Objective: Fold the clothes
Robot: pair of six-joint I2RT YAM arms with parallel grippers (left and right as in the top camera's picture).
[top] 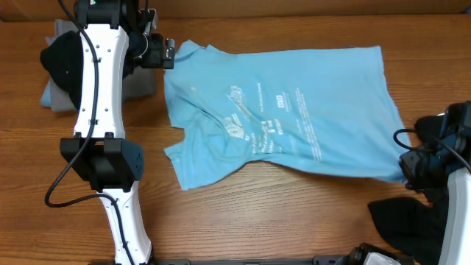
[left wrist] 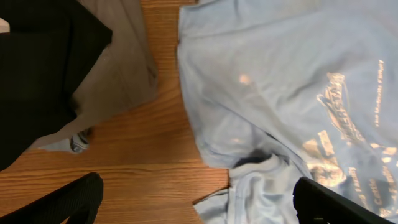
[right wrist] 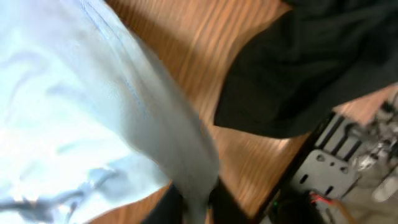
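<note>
Nearest the right wrist lens: a ridge of blue T-shirt cloth is drawn down into the right gripper, jaws narrowed onto it. This is read as a pinch on the shirt's near-right hem corner, taken so that edge can be lifted and carried over. The cloth appears tented off the table at that corner, so some tension is judged to be on it.

The rest of the shirt is spread fairly flat across the middle of the table, printed side up, collar end to the left, hem to the right. Wrinkles are gathered around the near-left sleeve.

The left gripper is held above the far-left shoulder of the shirt, jaws spread wide, nothing between them. It is probably staged there to take the opposite corner so both ends can be moved together. No contact with cloth is shown on that side.

A grey garment and a black garment are piled at the far left, near the shirt with a strip of bare wood between, likely parked out of the fold area. Another dark garment is left at the near right, close to the pinched corner, and could be snagged if that corner is dragged low.

The fold is judged not yet started: no layer is doubled over
</note>
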